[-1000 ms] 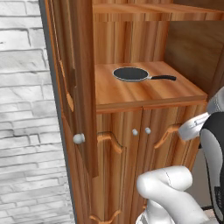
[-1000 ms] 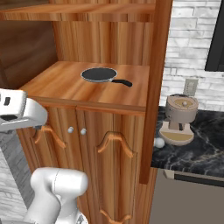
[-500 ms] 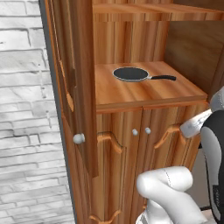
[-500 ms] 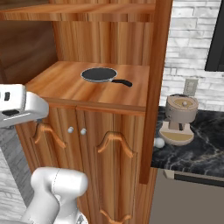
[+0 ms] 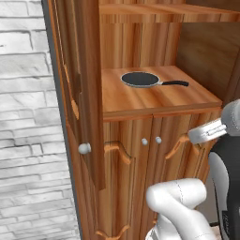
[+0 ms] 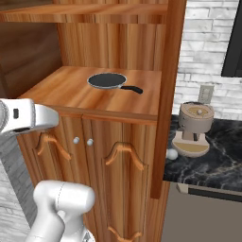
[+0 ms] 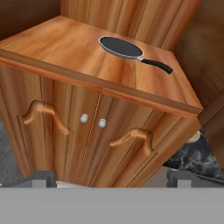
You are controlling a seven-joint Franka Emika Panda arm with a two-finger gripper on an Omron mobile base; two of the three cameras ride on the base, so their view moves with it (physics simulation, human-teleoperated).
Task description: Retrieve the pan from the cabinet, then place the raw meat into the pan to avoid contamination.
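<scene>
While the upper doors of the cabinet [image 5: 89,93] stand swung open, its wooden shelf [image 6: 71,92] lies exposed at mid-height, with 2 closed lower doors beneath it. Each lower door carries 1 small round silver knob [image 7: 84,118], the 2 knobs sitting just beside each other at the centre seam. The pan [image 6: 108,81] rests flat on the shelf, toward the back, black inside with a thin silver rim; its dark handle [image 7: 156,65] points toward the right-hand side of the recess. Nothing touches the pan. The gripper [image 7: 109,177] is spread wide, its 2 dark fingertips [image 7: 41,177] showing at the bottom corners of the hand view, well apart from each other and holding nothing; it hangs in front of the lower doors, below shelf level and well apart from the pan. To the right of the cabinet, a beige coffee machine [image 6: 194,127] stands on a dark marbled counter [image 6: 222,156] before a pale brick wall [image 5: 28,117].
</scene>
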